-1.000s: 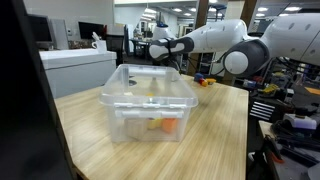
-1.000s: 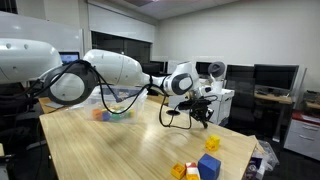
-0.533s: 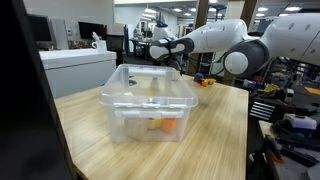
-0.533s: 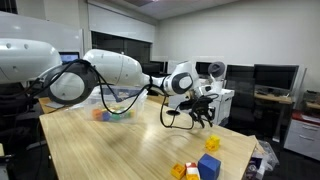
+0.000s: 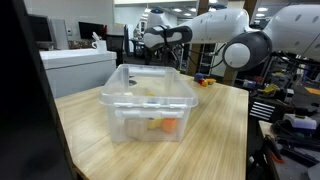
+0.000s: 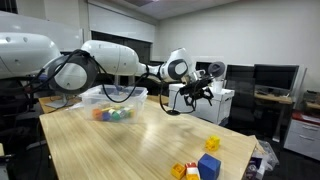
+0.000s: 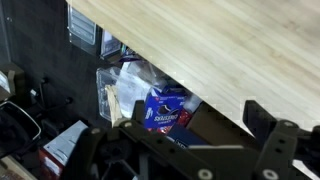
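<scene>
the gripper (image 6: pixel 191 96) hangs above an edge of the wooden table (image 6: pixel 150 140), its jaws spread wide with nothing between them. the bin (image 5: pixel 150 105) stands on the table, well apart from the gripper: clear plastic, rectangular, lidless, with orange and yellow blocks (image 5: pixel 163 124) inside.
</scene>
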Tool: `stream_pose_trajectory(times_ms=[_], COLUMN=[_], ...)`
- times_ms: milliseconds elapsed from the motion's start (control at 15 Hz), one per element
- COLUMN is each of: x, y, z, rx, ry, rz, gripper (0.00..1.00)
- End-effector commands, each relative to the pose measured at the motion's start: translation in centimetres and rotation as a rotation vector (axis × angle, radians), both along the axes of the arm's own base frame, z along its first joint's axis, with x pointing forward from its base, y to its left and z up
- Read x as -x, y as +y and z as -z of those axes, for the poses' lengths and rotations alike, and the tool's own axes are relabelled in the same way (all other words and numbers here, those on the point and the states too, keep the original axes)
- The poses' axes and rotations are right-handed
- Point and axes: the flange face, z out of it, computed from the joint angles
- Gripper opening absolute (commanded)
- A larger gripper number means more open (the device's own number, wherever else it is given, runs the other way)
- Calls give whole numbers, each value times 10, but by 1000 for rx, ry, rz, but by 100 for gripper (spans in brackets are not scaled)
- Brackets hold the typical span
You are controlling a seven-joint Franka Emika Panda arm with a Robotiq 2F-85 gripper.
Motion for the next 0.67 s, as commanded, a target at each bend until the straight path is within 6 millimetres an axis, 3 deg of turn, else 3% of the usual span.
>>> stream_pose_trajectory(times_ms=[0, 200, 600], x=[1, 8, 35], y=[4, 1, -17], z=[-40, -67, -94], rx=[17, -6, -72], ry=[37, 57, 197], rz=[-36, 16, 78], gripper=[100, 100, 100])
